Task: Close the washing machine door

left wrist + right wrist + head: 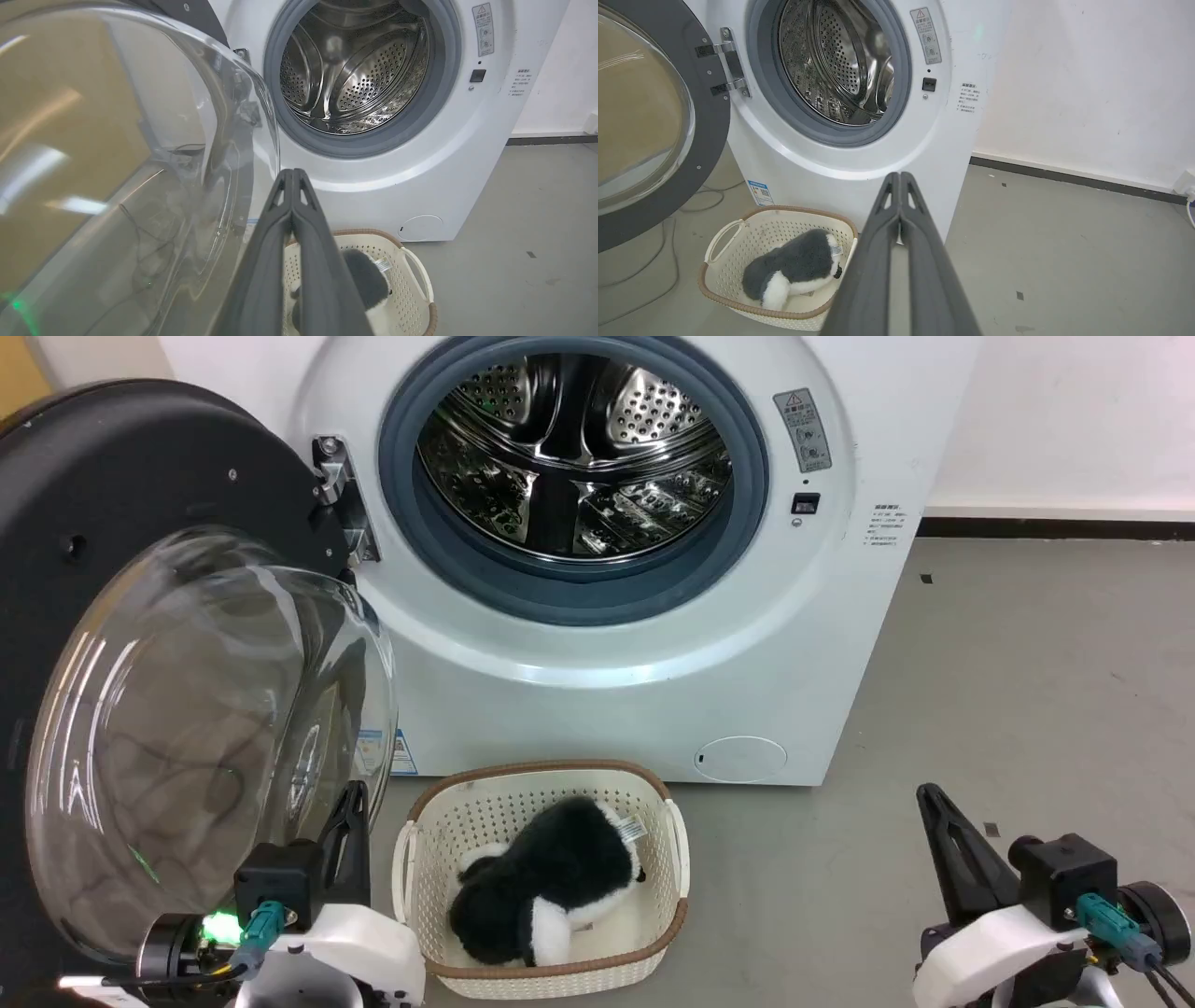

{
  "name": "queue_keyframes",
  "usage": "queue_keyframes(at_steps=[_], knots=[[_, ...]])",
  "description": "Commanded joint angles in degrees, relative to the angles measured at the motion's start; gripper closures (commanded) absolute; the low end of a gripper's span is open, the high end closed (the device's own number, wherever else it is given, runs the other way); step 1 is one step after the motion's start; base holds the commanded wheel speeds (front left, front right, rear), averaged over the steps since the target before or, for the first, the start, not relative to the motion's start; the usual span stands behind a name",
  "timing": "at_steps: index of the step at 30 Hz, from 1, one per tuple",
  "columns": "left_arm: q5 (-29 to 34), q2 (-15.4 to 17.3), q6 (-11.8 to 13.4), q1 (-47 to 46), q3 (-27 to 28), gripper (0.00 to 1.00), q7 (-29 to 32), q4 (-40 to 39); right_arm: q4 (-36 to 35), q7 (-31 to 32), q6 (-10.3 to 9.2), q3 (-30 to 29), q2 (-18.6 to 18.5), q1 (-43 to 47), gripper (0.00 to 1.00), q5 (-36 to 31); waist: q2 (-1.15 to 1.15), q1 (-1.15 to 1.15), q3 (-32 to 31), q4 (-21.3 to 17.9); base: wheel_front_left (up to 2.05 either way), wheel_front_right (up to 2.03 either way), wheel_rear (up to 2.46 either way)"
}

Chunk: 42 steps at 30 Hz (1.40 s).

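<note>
- Head view — the washing machine (pixel 653 653) stands on the grey floor (pixel 1027 691) with its steel drum (pixel 574 448) exposed. The washing machine door (pixel 187 728) is swung wide open to the left. It hangs from the metal hinge (pixel 341 499) at the left edge of the opening, and its glass bowl bulges toward the camera.
- A cream basket (pixel 546 773) sits on the floor just in front of the machine's bottom edge, with a black-and-white plush toy (pixel 551 887) lying inside it.
- The left gripper (pixel 354 793) points up just beside the lower right rim of the glass bowl; I cannot tell whether it touches the glass. The right gripper (pixel 929 795) rises over the floor's lower right, well apart from the machine.
- Left wrist view — the left arm's two fingers (pixel 266 261) are pressed together with nothing between them. The door's clear bowl is close on their left, and the grey gasket (pixel 359 147) is above their tips.
- Right wrist view — the right arm's fingers (pixel 873 261) are likewise closed on nothing and aim at the machine's lower front. The open door is at the far left, and the white wall (pixel 1087 93) is on the right.
</note>
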Motion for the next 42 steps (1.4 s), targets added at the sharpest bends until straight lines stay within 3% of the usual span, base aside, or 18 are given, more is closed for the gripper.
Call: queue_keyframes(at_steps=[1, 20, 21, 36, 37, 38, 39, 40, 42], knots=[[0.2, -0.1, -0.2, 0.8, 0.0, 1.00, 0.0, 0.1, -0.3, 0.1, 0.05, 0.0, 0.2, 0.5, 1.00, -0.4, 0.00, 0.00, 0.0, 0.0, 0.00, 0.00, 0.00], [0.2, -0.1, -0.2, 0.8, 0.0, 1.00, 0.0, 0.1, -0.3, 0.1, 0.05, 0.0, 0.2, 0.5, 1.00, -0.4, 0.00, 0.00, 0.0, 0.0, 0.00, 0.00, 0.00], [0.0, 0.0, 0.0, 0.0, 0.0, 0.00, 0.0, 0.0, 0.0, 0.0, 0.00, 0.0, 0.0, 0.0, 0.00, 0.0, 0.00, 0.00, 0.0, 0.0, 0.00, 0.00, 0.00], [-0.1, 0.0, 2.5, -0.1, -1.0, 0.00, -1.7, 0.1, 0.0, -1.7, 0.01, -0.6, 0.0, 0.2, 0.00, 2.2, 0.00, 0.00, 0.2, 0.1, 0.00, 0.00, 0.00], [-0.1, 0.0, 2.6, -0.2, -1.0, 0.22, -1.8, 0.2, 0.0, -1.8, 0.01, -0.6, 0.0, 0.3, 0.00, 2.3, 0.00, 0.00, 0.2, 0.2, 0.00, 0.00, 0.00], [0.0, 0.1, 2.8, -0.2, -1.1, 0.62, -1.9, 0.2, 0.0, -1.9, 0.01, -0.7, 0.0, 0.3, 0.00, 2.5, 0.00, 0.00, 0.2, 0.2, 0.00, 0.00, 0.00], [0.1, 0.1, 3.0, -0.2, -1.2, 0.94, -2.0, 0.2, -0.1, -2.0, 0.01, -0.7, 0.0, 0.3, 0.00, 2.6, 0.00, 0.00, 0.2, 0.3, 0.00, 0.00, 0.00], [0.2, 0.2, 3.2, -0.2, -1.4, 1.00, -2.1, 0.2, -0.1, -2.1, 0.01, -0.8, 0.0, 0.4, 0.00, 2.8, 0.00, 0.00, 0.2, 0.3, 0.00, 0.00, 0.00], [0.3, 0.3, 3.6, -0.3, -1.6, 1.00, -2.4, 0.1, -0.1, -2.4, 0.01, -0.9, 0.0, 0.4, 0.00, 3.1, 0.00, 0.00, 0.2, 0.5, 0.00, 0.00, 0.00]])
